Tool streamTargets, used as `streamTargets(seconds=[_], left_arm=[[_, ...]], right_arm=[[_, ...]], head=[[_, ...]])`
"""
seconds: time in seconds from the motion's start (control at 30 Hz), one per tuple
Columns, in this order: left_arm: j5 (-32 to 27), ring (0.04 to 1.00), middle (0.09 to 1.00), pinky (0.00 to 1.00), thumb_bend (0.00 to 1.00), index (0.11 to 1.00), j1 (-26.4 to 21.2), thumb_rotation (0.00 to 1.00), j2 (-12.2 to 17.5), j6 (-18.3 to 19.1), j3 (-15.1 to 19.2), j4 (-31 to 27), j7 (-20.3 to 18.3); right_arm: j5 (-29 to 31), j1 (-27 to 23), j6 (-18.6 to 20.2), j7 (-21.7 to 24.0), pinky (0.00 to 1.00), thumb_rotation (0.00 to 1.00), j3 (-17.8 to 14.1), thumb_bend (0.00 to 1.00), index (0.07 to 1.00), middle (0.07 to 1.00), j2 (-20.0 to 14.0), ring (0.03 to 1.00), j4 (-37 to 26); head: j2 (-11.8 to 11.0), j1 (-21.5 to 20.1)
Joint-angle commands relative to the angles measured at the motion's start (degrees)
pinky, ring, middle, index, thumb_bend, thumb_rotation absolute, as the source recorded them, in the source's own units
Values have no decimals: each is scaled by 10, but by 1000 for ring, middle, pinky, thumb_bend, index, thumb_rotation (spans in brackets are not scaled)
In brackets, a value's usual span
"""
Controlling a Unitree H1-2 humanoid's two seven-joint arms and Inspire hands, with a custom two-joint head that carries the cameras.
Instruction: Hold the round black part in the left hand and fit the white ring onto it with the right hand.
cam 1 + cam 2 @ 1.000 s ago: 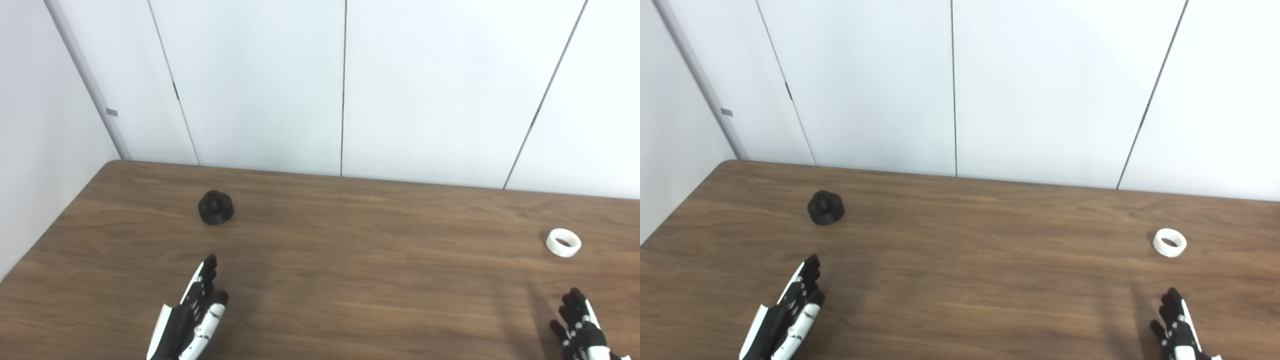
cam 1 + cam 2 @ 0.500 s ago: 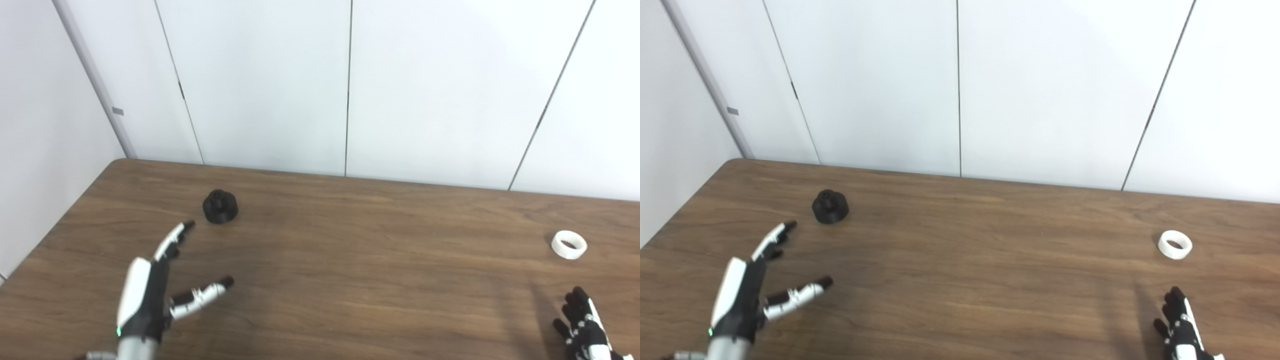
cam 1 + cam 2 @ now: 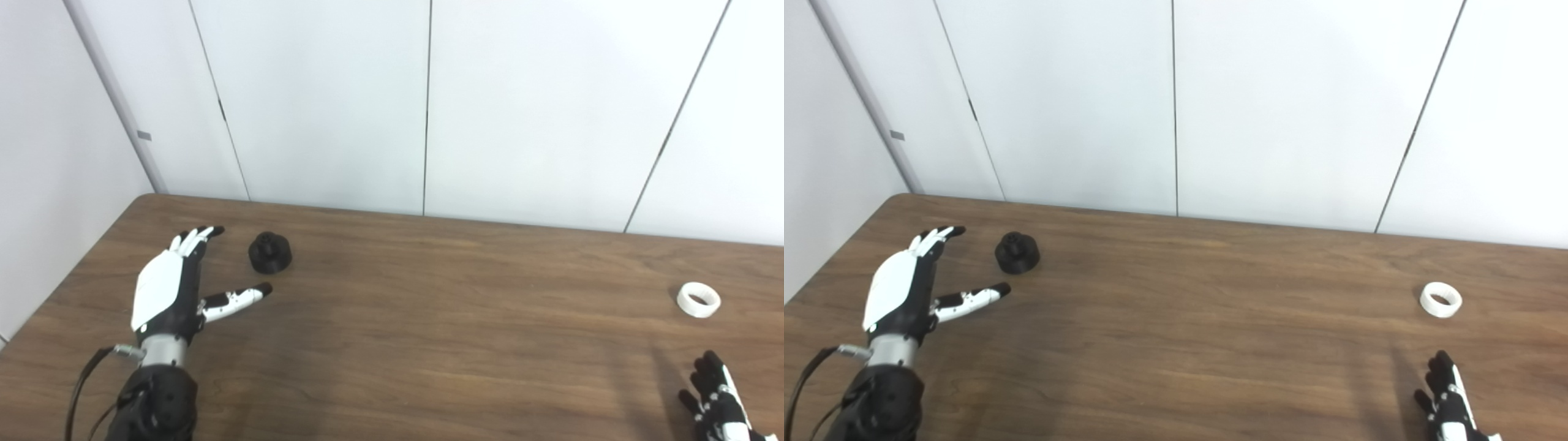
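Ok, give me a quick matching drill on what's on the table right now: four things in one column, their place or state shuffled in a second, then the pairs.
Things:
1. round black part
2. white ring
3. left hand
4. right hand

Places or states:
A. low at the near right edge, holding nothing
B. lying alone on the table's right side
C. open, fingers spread, just left of the black part without touching it
D. standing on the table's far left, just right of an open hand

Pairs: 1-D, 2-B, 3-C, 4-A
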Motion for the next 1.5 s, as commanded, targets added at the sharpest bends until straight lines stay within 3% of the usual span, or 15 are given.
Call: streamTargets(seconds=[0.0,0.23,0.67,1.2,1.47], left_arm=[[11,990,947,1000,922,870,-34,409,22,4,-1,15,14],[7,999,954,1000,916,873,-83,413,40,6,-15,106,23],[-1,977,942,1000,961,828,-149,397,71,12,-58,193,14],[-34,989,950,1000,960,815,-185,376,82,12,-84,251,5],[-49,993,951,1000,944,812,-197,366,85,21,-92,261,-10]], right_arm=[[2,-5,-6,1,1000,1000,-2,575,1000,1000,-3,1000,0],[3,-5,-6,0,1000,1000,-1,554,1000,1000,-2,1000,-2],[0,-1,-3,-2,1000,1000,1,561,1000,997,-1,1000,-9],[-4,-2,-4,-3,1000,1000,1,547,1000,988,-2,1000,-5],[-17,0,-5,-6,1000,1000,0,558,1000,978,-3,1000,-8]], head=[[-1,2],[-1,0],[2,-4],[3,-9],[14,-3]])
